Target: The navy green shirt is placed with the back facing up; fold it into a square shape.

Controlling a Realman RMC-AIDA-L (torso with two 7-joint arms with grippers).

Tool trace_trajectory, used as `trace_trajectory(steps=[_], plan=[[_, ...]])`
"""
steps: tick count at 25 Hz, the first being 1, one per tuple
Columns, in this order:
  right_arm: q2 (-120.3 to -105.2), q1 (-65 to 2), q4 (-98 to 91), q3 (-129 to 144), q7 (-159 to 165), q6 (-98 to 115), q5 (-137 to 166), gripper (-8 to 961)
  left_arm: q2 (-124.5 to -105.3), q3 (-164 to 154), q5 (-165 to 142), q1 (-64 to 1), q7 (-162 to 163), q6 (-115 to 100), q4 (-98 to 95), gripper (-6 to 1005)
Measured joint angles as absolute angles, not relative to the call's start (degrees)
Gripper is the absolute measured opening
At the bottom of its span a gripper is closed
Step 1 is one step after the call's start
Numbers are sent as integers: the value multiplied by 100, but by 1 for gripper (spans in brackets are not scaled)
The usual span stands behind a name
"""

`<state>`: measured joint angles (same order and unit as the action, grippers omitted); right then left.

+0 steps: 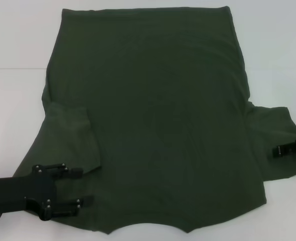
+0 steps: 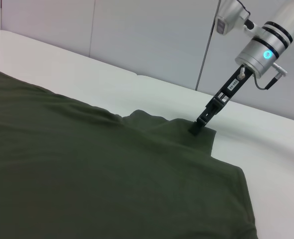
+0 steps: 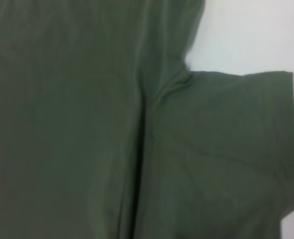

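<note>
Left tool (image 1: 83,187): fingers spread, over the near left sleeve.
Right tool (image 1: 277,150): touching the right sleeve; grip unclear.
Navy green shirt (image 1: 158,115): flat on the white desk (image 1: 12,100).
Advice: pinch each sleeve edge, fold inward evenly.

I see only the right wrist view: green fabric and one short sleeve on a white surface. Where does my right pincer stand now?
Observer: The right pincer is at the outer edge of the right sleeve of the navy green shirt, its tip down on the fabric.
Operator: And the left arm, is it working also?
Observer: No. The left pincer is open over the shirt's near left part, close to the robot.
Operator: Is the left sleeve spread out like the right one?
Observer: No. The left sleeve lies folded inward over the shirt body, while the right one sticks out flat on the white table.
</note>
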<state>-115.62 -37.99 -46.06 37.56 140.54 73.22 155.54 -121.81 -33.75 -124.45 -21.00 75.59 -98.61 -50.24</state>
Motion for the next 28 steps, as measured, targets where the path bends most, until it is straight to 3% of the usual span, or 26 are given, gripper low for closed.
trace_trajectory(steps=[15,28], plan=[[-11580,-3799,-4607,3777,14121,7336,15562,834,-12181,-3374,-12445,-2093,7559,-9862,-5034,753],[-11549,-3812,-4597,3779,14097,7357,15574,471,-12181,-3359,-12445,-2100,7558,-9877,-5036,752]])
